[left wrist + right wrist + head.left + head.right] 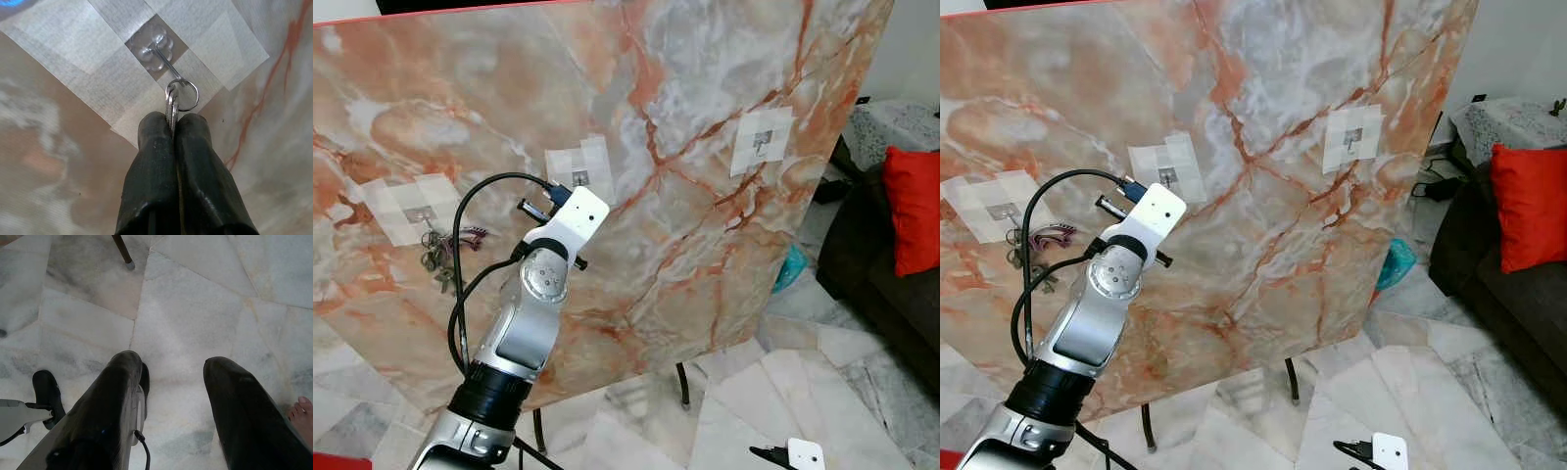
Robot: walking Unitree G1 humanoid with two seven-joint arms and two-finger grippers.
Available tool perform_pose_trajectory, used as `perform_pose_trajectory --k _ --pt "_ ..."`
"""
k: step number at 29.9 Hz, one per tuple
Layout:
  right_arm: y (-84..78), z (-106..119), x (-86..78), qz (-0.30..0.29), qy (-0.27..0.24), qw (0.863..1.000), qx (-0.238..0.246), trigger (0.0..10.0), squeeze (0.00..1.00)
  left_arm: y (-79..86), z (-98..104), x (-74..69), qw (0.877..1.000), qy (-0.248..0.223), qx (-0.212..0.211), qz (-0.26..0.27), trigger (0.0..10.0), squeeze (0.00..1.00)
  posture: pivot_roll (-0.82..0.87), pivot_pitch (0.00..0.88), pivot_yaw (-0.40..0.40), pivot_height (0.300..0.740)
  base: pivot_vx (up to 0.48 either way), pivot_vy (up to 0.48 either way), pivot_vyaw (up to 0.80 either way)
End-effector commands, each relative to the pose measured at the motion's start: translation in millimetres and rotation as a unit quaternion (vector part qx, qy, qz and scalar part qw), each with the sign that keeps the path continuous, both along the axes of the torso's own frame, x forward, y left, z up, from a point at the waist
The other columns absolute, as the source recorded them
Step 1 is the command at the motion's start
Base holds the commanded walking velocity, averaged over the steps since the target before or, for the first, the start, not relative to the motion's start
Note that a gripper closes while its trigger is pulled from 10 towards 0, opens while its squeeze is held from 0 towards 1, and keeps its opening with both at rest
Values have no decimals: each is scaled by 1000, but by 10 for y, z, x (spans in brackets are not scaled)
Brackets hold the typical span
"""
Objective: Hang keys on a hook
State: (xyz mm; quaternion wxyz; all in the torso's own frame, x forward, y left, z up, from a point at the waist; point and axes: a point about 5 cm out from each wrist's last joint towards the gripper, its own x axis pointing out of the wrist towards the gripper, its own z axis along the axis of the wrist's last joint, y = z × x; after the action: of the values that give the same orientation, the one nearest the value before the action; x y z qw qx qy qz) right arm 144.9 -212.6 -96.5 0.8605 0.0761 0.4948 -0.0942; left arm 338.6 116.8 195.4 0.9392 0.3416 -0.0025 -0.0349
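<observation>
Hanging step in hand: left gripper (173, 128) pinching the keys (171, 105) tight between closed fingers, holding them up against the middle of the marble board (705, 108), at the taped patch (579, 168) midway between its left and right edges. Key ring (188, 94) sitting right at the tip of the clear hook (157, 45), seemingly threading over the wire prong, though hard telling from the wrist view whether it is fully over or merely touching. Another bunch of keys (438, 250) already dangling from the patch near the board's left edge; the hook (762, 143) toward the right edge carrying nothing. Right gripper (171, 396) hanging idle over the floor, fingers spread apart, gripping nothing. Next, probably: easing the ring down onto the prong until seated, then loosening the pinch and backing straight off without dragging the ring along.
</observation>
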Motion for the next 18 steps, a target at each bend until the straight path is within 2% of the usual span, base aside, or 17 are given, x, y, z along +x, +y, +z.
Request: perform_pose_trajectory --k 1,7,8,9,18 --pt "-5 2 0 -7 -4 1000 1 10000 0 4 12 -7 1000 2 10 1 10000 0 44 0 -31 740 0 0 0" --pt "-4 2 1 -7 -4 1000 2 10000 0 -46 -86 -26 999 25 24 -24 10000 0 44 0 -30 740 0 0 0" --pt "-4 3 1 -8 -5 1000 2 10000 0 -47 -87 -28 999 26 20 -24 10000 871 44 0 -30 740 0 0 0" --pt "-5 3 1 -8 -5 1000 2 10000 0 -47 -77 -29 999 24 17 -24 10000 1000 44 0 -30 740 0 0 0" --pt "-5 2 0 -6 -2 1000 0 10000 0 -37 -57 -17 999 21 22 -25 10000 1000 46 0 -31 740 0 0 0"
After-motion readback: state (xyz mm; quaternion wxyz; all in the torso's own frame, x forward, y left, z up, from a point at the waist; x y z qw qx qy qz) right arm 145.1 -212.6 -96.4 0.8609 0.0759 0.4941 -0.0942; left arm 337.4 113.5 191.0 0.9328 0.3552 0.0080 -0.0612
